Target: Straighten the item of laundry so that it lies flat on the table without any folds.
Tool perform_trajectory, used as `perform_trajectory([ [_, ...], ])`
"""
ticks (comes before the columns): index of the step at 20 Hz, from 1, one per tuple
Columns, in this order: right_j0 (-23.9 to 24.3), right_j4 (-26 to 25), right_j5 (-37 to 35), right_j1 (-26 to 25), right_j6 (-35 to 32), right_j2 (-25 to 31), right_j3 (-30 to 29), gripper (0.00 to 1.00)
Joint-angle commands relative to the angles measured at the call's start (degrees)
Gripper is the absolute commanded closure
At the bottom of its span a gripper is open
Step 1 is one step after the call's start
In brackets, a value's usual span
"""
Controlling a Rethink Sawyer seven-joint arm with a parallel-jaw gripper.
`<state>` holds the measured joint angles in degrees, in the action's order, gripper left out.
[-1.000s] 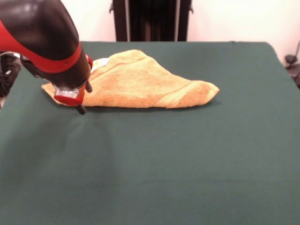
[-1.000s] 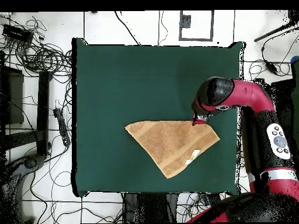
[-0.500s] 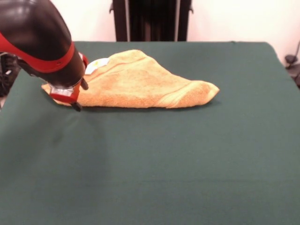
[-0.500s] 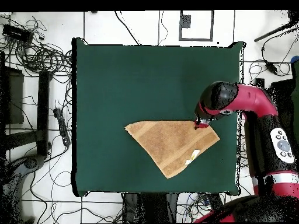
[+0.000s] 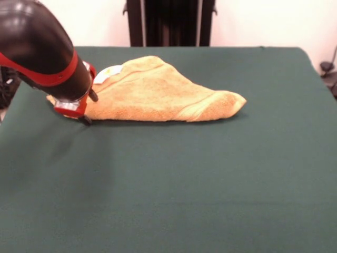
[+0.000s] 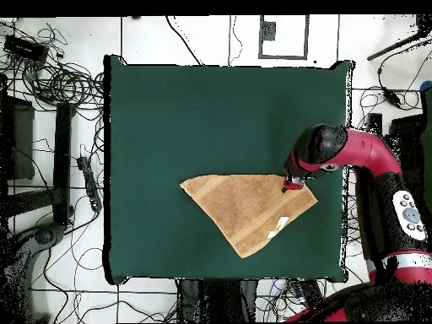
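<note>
towel (image 5: 158, 92) folded, triangular | arm tilted low over one corner | fingers (image 5: 84, 119) state unclear

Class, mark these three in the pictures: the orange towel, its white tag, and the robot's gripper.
orange towel (image 5: 158, 92), front view, on the middle of its folded top surface.
white tag (image 5: 108, 71), front view, on the tag at the towel's far left edge.
gripper (image 5: 79, 115), front view, at its tip by the towel's left corner.

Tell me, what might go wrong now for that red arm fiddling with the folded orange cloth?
The pincer sits right at the corner of the towel, low against the table. It could snag the green felt instead of the cloth, or catch both folded layers, so a pull would drag the triangle along rather than open it.
</note>
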<state>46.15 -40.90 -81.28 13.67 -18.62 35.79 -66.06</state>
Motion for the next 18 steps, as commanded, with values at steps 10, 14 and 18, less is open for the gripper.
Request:
perform_trajectory([
  [10,-2.1,0.4,5.6,-3.9,8.1,2.6,-3.4,0.00],
  [14,-3.1,0.1,6.2,-4.4,7.2,2.5,-3.6,0.00],
  [18,-3.7,0.0,6.4,-4.9,6.5,2.3,-3.7,0.00],
])
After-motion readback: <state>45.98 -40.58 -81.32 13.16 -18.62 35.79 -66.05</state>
